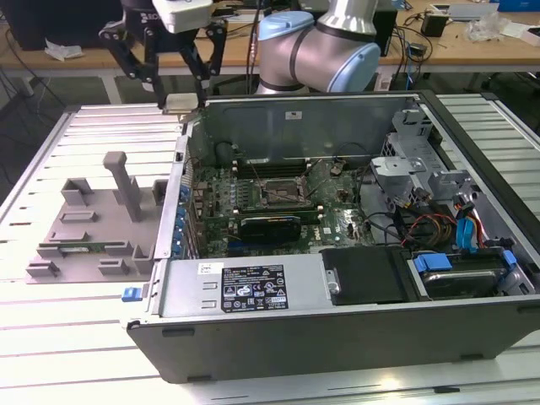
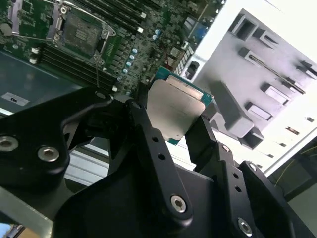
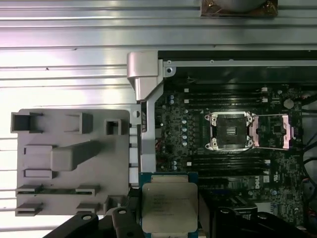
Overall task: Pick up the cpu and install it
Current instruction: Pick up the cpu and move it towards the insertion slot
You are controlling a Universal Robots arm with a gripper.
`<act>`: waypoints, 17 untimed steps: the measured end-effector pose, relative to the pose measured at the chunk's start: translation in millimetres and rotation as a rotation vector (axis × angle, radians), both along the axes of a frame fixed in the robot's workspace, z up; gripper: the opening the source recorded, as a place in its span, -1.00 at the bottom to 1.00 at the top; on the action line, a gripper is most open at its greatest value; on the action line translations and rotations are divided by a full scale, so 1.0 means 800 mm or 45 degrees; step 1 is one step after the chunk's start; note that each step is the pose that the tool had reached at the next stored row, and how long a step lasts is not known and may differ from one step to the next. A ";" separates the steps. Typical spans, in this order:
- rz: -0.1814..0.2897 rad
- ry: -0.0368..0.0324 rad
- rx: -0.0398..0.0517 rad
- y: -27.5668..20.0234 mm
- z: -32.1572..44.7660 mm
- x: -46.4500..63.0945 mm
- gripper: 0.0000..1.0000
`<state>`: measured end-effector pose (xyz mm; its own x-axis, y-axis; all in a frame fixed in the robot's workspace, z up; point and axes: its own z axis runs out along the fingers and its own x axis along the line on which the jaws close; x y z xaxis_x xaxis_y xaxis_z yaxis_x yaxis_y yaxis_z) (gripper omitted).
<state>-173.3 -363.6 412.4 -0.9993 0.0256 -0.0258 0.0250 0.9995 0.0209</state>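
Both wrist views show the cpu pinched in the gripper.

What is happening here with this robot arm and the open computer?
The arm's gripper is shut on the cpu and holds it in the air near a corner of the open computer case. The socket on the board stands open and empty; the cpu is not yet installed.

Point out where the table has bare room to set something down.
Bare slats of the table lie between the grey fixture tray and the near edge, and more along the exterior view's right beside the computer case. Inside the case it is crowded with motherboard, cables and drive cage; the open socket sits bare.
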 end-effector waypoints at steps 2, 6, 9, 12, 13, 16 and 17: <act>0.000 0.0001 0.000 0.0000 0.0000 0.009 0.09; 0.000 0.0002 0.000 0.0000 0.0001 0.025 0.09; 0.000 0.0000 0.000 0.0000 -0.0001 0.042 0.09; 0.000 0.0003 0.000 0.0000 -0.0003 0.060 0.09; 0.000 0.0003 0.000 0.0000 -0.0004 0.064 0.09; 0.000 0.0004 0.000 0.0000 -0.0005 0.083 0.09; 0.000 0.0005 0.000 -0.0001 -0.0005 0.086 0.09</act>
<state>-104.8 -363.7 412.0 -0.9994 0.0253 -0.0254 0.0248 0.9995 0.0208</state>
